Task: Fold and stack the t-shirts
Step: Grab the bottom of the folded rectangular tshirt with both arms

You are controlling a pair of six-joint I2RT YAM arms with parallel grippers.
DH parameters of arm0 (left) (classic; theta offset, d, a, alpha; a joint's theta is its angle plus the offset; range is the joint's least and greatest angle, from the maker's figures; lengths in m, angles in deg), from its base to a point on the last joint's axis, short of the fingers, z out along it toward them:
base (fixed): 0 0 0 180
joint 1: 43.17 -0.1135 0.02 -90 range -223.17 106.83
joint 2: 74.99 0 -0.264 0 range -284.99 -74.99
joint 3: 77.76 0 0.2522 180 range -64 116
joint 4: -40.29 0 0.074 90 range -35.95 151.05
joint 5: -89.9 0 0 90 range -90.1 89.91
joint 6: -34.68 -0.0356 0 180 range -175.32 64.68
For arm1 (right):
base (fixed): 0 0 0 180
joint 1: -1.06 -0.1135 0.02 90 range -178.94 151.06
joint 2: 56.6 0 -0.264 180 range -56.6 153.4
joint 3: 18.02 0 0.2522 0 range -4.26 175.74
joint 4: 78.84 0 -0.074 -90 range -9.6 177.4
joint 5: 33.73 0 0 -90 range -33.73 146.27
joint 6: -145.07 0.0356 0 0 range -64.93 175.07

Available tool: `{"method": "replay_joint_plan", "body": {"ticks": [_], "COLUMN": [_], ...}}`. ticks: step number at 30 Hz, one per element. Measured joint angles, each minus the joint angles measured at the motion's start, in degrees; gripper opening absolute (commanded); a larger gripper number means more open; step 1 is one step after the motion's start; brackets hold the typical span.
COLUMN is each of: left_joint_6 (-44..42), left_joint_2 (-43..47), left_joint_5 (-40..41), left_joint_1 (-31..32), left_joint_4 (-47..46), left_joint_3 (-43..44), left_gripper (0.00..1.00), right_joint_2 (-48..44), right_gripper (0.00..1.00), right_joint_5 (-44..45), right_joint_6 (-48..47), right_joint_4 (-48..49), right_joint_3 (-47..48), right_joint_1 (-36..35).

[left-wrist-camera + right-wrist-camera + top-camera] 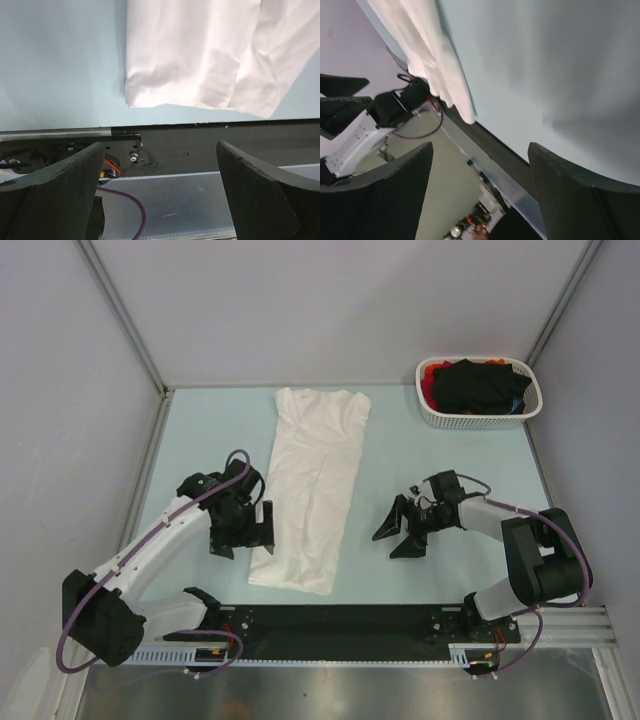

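Observation:
A white t-shirt lies folded into a long narrow strip down the middle of the table, plain side up, no prints showing. Its near hem shows in the left wrist view and in the right wrist view. My left gripper is open and empty, just left of the shirt's near end. My right gripper is open and empty, above the table to the right of the shirt. A black t-shirt and a red t-shirt lie bunched in the basket.
A white perforated basket stands at the far right corner of the pale blue table. A black rail runs along the near edge. Grey walls enclose the table on three sides.

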Motion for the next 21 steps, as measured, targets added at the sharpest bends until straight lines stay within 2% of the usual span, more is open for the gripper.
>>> {"method": "replay_joint_plan", "body": {"ticks": [4, 8, 14, 17, 21], "left_joint_6": [0.33, -0.44, -4.42, -6.32, -8.44], "left_joint_2": [-2.86, -8.68, -14.45, -15.82, -16.33], "left_joint_5": [-1.05, -3.26, -4.98, -5.14, -5.35], "left_joint_1": [-6.43, -12.87, -20.5, -23.12, -25.9], "left_joint_4": [-3.85, -8.17, -12.35, -12.76, -12.83], "left_joint_3": [-2.67, -6.51, -6.69, -6.16, -5.2], "left_gripper": [1.0, 1.0, 1.0, 1.0, 1.0], "right_joint_2": [-1.4, 1.62, 7.54, 9.73, 11.43], "right_gripper": [0.8, 0.8, 0.8, 0.8, 0.8], "right_joint_5": [-1.77, -2.4, 0.92, 1.73, 4.85], "right_joint_6": [14.97, 22.47, 23.85, 23.54, 20.2], "right_joint_4": [20.33, 31.56, 31.04, 29.88, 20.79], "right_joint_3": [-13.57, -14.12, -3.37, 1.14, 6.8], "right_joint_1": [0.52, -4.13, -15.04, -17.29, -17.88]}}
